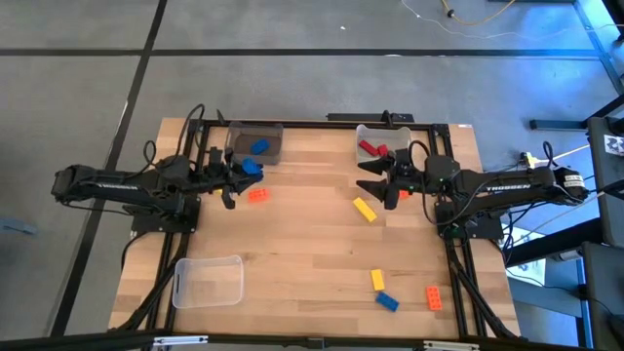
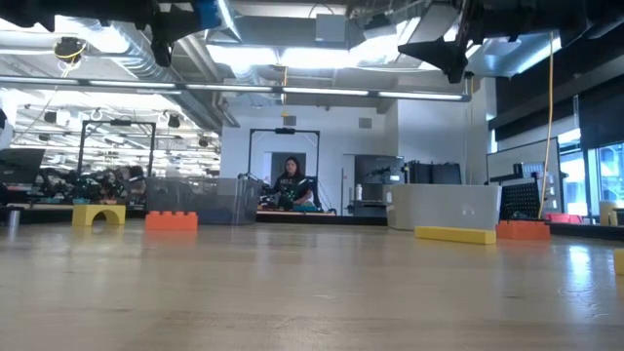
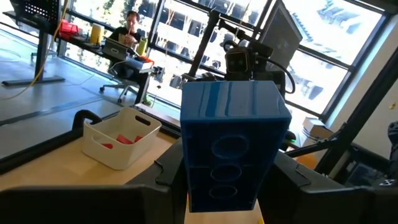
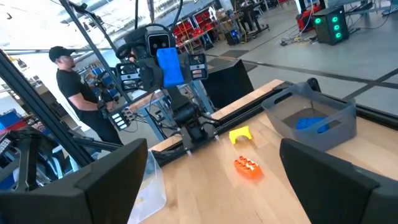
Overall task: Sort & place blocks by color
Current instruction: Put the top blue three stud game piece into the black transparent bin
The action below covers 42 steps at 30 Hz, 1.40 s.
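- The blue block (image 3: 233, 146) is clamped between the left gripper's (image 1: 246, 172) fingers; the left wrist view shows it filling the middle of the frame, stud hollows facing the camera. In the high view it sits left of centre, lifted off the table just below the grey bin (image 1: 255, 143).
- That grey bin, in the upper left of the wood, already has one blue block (image 1: 259, 146) inside, but I'd judge the step in hand to be carrying this one over to the clear bin at lower left.
- The next move looks to call for a short carry toward the bottom of the frame until the block is over the clear bin's opening, then letting go. The near wall of the clear bin is what the block must clear.
- An orange block (image 1: 258, 195) lies on the table just below the left gripper.
- The right gripper (image 1: 380, 178) hangs right of centre with its fingers spread wide and nothing between them, just below the white bin (image 1: 363, 132) that holds red blocks (image 1: 370, 148).
- A yellow block (image 1: 364, 209) lies just below the right gripper, and an orange one (image 1: 404, 194) beside it.
- Lower right: a yellow (image 1: 377, 280), a blue (image 1: 388, 301) and an orange block (image 1: 433, 297), unsorted.
- A clear bin (image 1: 208, 281) waits at lower left.
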{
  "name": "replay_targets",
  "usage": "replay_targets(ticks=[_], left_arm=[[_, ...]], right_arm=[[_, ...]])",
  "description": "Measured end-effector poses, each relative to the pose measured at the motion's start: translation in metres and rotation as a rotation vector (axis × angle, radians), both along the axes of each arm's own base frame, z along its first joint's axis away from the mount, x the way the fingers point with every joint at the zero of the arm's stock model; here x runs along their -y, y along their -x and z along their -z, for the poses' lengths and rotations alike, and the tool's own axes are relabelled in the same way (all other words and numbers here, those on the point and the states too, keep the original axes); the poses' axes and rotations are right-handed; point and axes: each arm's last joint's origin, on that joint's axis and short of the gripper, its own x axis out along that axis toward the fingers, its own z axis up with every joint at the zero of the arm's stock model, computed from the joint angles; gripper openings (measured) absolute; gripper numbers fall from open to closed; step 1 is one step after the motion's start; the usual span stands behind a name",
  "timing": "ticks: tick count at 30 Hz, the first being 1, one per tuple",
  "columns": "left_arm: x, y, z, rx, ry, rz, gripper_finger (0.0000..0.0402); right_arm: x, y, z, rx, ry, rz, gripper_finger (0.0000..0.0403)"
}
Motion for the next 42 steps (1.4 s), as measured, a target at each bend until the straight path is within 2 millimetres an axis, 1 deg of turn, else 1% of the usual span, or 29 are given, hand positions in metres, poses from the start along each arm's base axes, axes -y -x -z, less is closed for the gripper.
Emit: replay_targets(ticks=[8, 12, 15, 18, 20, 22, 23, 27, 31, 33, 35, 37, 42], left_arm=[[0.000, 0.000, 0.000, -0.004, -0.018, 0.002, 0.0127], [0.006, -0.001, -0.008, -0.058, 0.009, 0.105, 0.0127], [0.016, -0.005, -0.013, -0.226, 0.077, 0.210, 0.0127], [0.031, -0.006, -0.014, -0.486, 0.161, 0.304, 0.0127], [0.045, -0.007, -0.014, -0.642, 0.221, 0.351, 0.0127], [0.062, -0.008, -0.008, -0.788, 0.272, 0.389, 0.0127], [0.072, -0.010, -0.004, -0.835, 0.297, 0.413, 0.0127], [0.115, -0.011, 0.013, -0.949, 0.383, 0.487, 0.0127], [0.153, 0.000, 0.036, -1.106, 0.439, 0.504, 0.0127], [0.168, 0.007, 0.045, -1.166, 0.451, 0.507, 0.0127], [0.180, 0.012, 0.054, -1.221, 0.452, 0.495, 0.0127], [0.187, 0.015, 0.064, -1.288, 0.437, 0.472, 0.0127], [0.190, 0.014, 0.088, -1.431, 0.352, 0.372, 0.0127]], right_arm=[[0.000, 0.000, 0.000, 0.000, -0.001, 0.000, 0.0367], [0.000, 0.000, 0.000, -0.001, -0.001, 0.000, 0.0367], [0.000, 0.000, 0.000, -0.001, -0.001, 0.000, 0.0367], [0.000, 0.000, 0.000, -0.002, -0.002, 0.000, 0.0367], [0.000, 0.000, 0.001, -0.006, -0.002, 0.000, 0.0367], [0.000, 0.000, 0.001, -0.011, -0.002, 0.000, 0.0367], [0.000, 0.000, 0.002, -0.017, -0.003, 0.000, 0.0367], [0.000, 0.000, 0.003, -0.026, -0.003, 0.000, 0.0367], [0.000, 0.000, 0.004, -0.037, -0.004, 0.000, 0.0367], [0.000, 0.000, 0.005, -0.047, -0.004, 0.000, 0.0367], [0.000, 0.000, 0.006, -0.058, -0.005, 0.000, 0.0367], [0.000, 0.000, 0.006, -0.059, -0.006, 0.000, 0.0367], [0.000, 0.000, 0.006, -0.060, -0.006, 0.000, 0.0367]])
